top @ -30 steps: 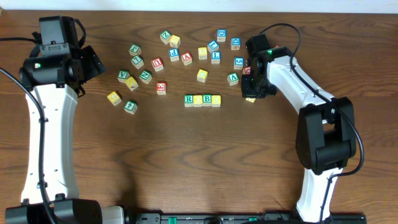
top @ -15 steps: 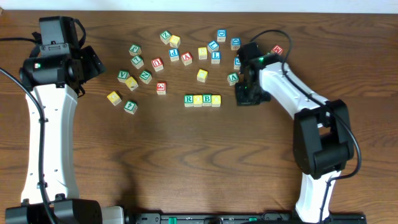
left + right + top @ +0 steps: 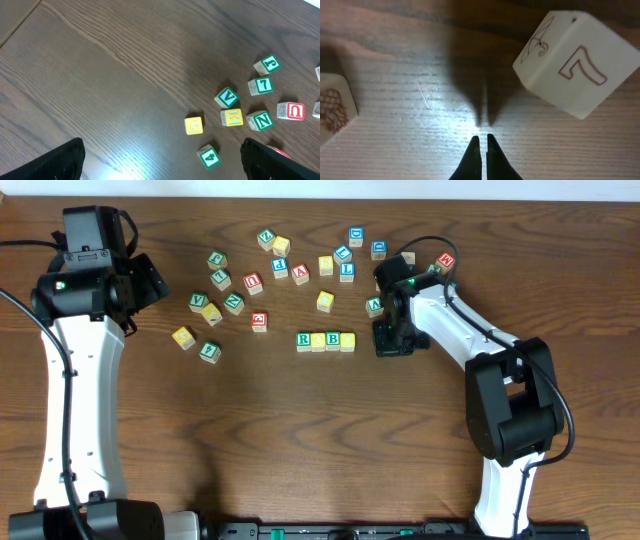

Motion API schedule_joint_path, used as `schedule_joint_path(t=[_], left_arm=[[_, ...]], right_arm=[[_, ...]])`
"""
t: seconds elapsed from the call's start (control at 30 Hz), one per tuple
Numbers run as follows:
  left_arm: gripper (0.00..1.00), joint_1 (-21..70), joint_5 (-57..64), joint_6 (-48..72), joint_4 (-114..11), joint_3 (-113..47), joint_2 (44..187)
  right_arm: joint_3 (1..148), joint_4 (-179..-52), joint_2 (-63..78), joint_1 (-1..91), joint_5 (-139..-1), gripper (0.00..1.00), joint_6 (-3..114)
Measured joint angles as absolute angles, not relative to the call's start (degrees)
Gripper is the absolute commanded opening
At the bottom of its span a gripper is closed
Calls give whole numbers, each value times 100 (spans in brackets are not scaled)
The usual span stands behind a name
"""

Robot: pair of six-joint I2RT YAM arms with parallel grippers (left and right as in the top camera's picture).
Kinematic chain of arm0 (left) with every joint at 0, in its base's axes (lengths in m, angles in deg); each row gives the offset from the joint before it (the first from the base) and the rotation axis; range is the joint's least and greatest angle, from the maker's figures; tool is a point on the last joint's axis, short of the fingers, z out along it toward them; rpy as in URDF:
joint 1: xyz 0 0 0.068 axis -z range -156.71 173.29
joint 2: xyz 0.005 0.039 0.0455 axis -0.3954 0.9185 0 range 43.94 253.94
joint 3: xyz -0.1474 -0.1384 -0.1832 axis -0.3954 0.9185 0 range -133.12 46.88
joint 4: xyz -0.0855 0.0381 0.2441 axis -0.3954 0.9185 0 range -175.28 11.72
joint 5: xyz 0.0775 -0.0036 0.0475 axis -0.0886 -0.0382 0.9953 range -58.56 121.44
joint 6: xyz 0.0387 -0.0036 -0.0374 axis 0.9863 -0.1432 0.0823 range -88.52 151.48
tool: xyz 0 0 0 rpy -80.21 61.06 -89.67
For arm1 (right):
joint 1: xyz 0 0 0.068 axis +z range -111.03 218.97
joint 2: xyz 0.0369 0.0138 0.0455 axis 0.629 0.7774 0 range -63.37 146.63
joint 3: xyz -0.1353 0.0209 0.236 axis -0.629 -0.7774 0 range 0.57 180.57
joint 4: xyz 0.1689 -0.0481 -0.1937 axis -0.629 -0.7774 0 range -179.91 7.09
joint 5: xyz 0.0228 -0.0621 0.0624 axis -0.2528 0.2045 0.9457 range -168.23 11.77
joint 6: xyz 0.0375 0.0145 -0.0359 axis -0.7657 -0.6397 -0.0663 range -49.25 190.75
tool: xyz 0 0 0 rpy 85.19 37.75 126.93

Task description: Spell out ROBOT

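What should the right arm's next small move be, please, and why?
Probably lift the right gripper a little and open it. It is shut on nothing, low over the table, and the row beside it holds only four blocks. A fifth is yet to be fetched, and shut jaws cannot take one.

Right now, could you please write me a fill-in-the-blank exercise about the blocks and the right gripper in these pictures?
The row that begins with the R block holds ___ blocks.
In the right wrist view, the white block shows a red digit ___.
The right gripper is ___, holding nothing.
In the left wrist view, the yellow block left of the K block bears the letter ___.
Missing words: four; 7; shut; G.
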State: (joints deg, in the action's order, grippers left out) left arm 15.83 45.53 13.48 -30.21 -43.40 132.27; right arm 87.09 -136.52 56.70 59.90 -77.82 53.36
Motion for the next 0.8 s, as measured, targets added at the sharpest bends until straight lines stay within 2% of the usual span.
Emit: schedule_joint_path(t=[0.27,0.53,0.8], left_arm=[[97,1583,4553,1348,-3021,-4340,13227],[98,1583,4555,1348,-3021,-4340,13227],[98,1583,4553,1348,-3021,-4340,13227]], right_arm=[[8713,-13206,5574,5979,-8193,2,4407],[8779,-13365,4663,5979,-9221,1,3437],[8766,-13332,4944,6003,-9452,2,2779]])
